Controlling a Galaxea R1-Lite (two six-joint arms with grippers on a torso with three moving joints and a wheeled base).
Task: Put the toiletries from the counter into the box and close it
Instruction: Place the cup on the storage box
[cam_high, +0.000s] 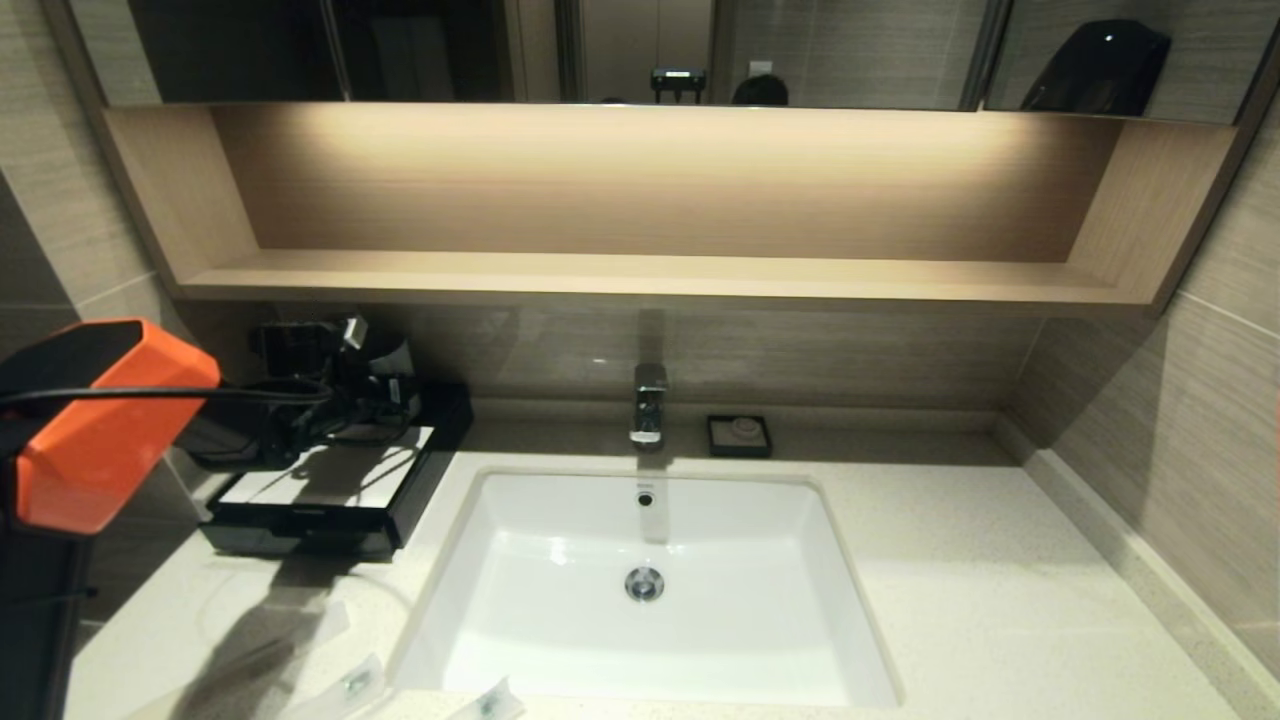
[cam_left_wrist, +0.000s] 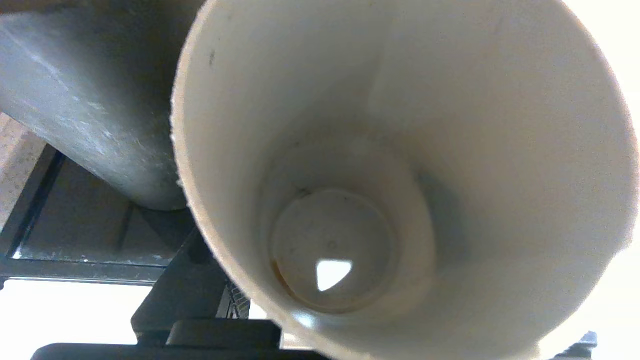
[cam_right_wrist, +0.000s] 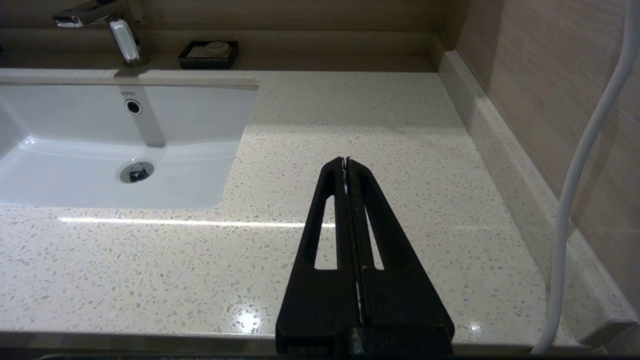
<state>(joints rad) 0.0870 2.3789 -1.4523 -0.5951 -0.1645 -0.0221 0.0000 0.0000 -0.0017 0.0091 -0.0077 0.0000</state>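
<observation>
Hovering over bare counter (cam_right_wrist: 380, 125), my right gripper (cam_right_wrist: 346, 162) had its fingers pressed together, gripping nothing. My left gripper (cam_high: 330, 400) reached above the box (cam_high: 340, 480); its fingers were partly open. Toiletries (cam_high: 360, 685) lay at the front edge.

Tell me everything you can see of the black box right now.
The box is low, black and rectangular with a flat white top panel, looking like hard plastic. It sits on the counter left of the basin, back against the wall, angled slightly. Its front drawer looks shut or nearly so. The left gripper hovers over its rear, casting shadow across the panel; contact cannot be judged.
</observation>
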